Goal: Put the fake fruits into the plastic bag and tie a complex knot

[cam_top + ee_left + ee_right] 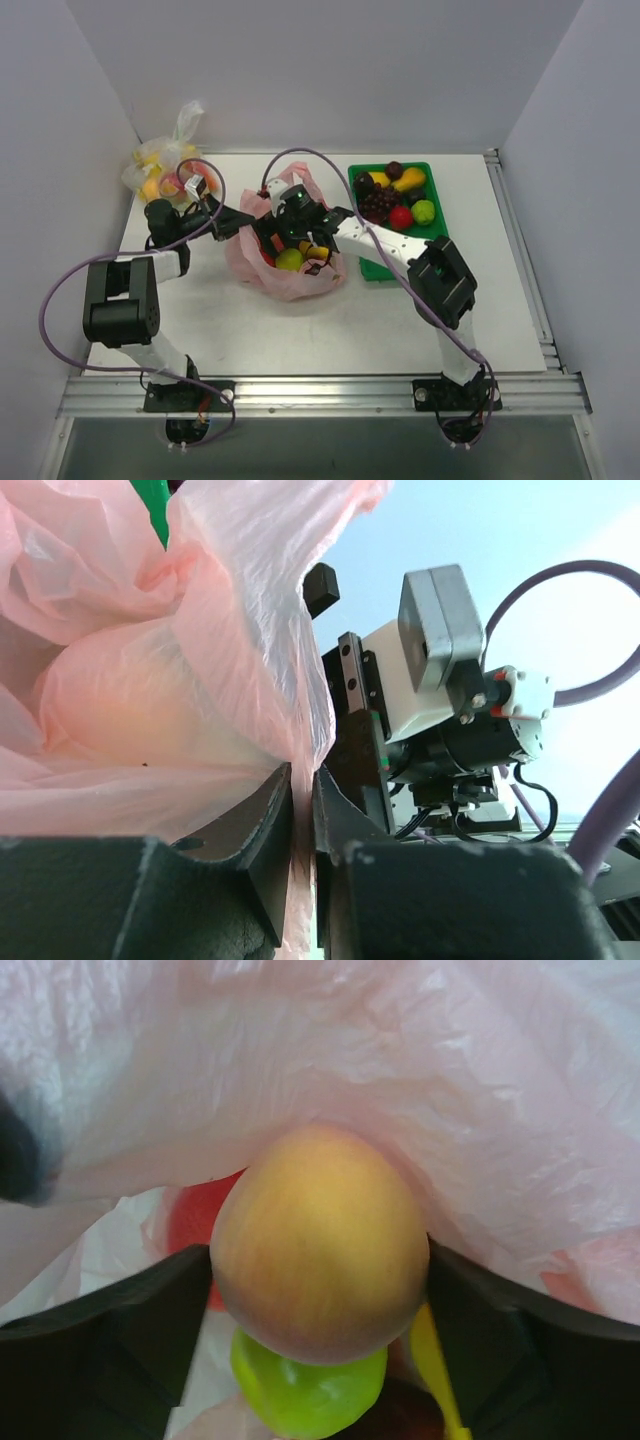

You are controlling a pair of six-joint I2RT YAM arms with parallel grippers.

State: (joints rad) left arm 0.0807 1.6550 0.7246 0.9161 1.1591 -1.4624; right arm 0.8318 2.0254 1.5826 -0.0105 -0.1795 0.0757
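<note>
pink crinkly plastic bag (150, 710): ur left gripper (303, 780) is pinched on its rim. round yellow-orange plastic peach (320, 1225) sits btwn jaws of ur right gripper (320, 1270) inside bag; can't tell if gripped.

The left arm (120, 300) rises from the near edge of the table (350, 330), folds toward its left edge and reaches right. The left gripper (303, 780) has its 2 jaws almost together, nipping a fold of the plastic bag (200, 630). The right arm (440, 275) bends high and reaches left toward the table's middle, where the right gripper (320, 1270) has its fingers spread wide, touching either side of a peach (320, 1220).
</note>
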